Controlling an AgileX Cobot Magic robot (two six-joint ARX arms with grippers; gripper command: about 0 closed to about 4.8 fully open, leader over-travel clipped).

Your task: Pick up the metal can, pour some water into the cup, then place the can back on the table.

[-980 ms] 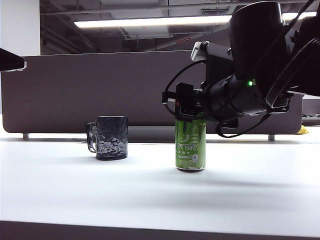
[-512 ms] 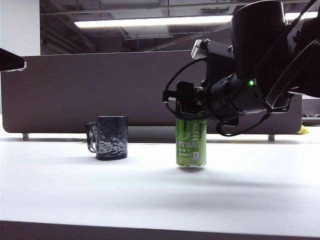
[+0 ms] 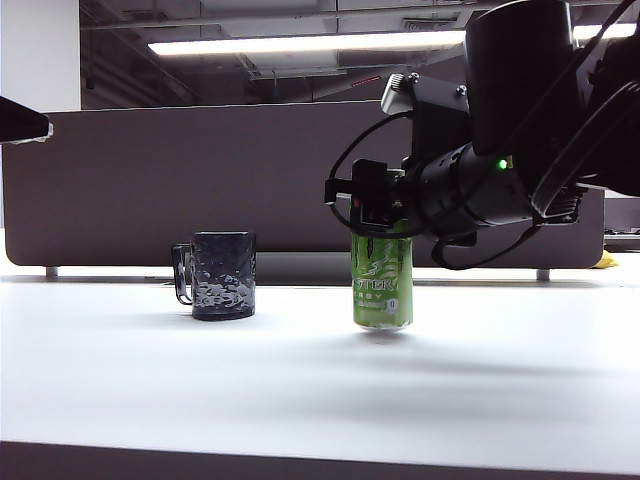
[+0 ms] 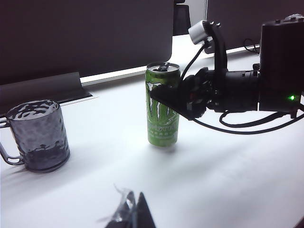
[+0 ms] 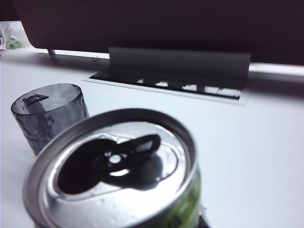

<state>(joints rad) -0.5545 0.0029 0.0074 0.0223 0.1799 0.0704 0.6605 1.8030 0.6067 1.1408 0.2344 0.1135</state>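
One metal can (image 3: 381, 283), bright green and opened at the top, and one cup (image 3: 223, 275), a dark dimpled glass mug with a side handle, are apart, the can held just above a wide white tabletop (image 3: 300, 390) and the cup sitting on it, to the left of the can in the exterior view. The right gripper (image 3: 378, 210) is reaching in from the right, its fingers clamping the can around its upper part; the can is hanging upright just clear of the tabletop, with a faint shadow beneath it. The left gripper (image 4: 129, 213) is showing only as dark tips at the edge of its own wrist view, well away from both things, and its fingers are shut together. A dark brown divider panel (image 3: 200, 180) is running behind the tabletop, and a long ceiling light (image 3: 300, 42) is glowing above in a dim office room. Compared with a second earlier, the can is hanging slightly higher and the cup is staying where it was.
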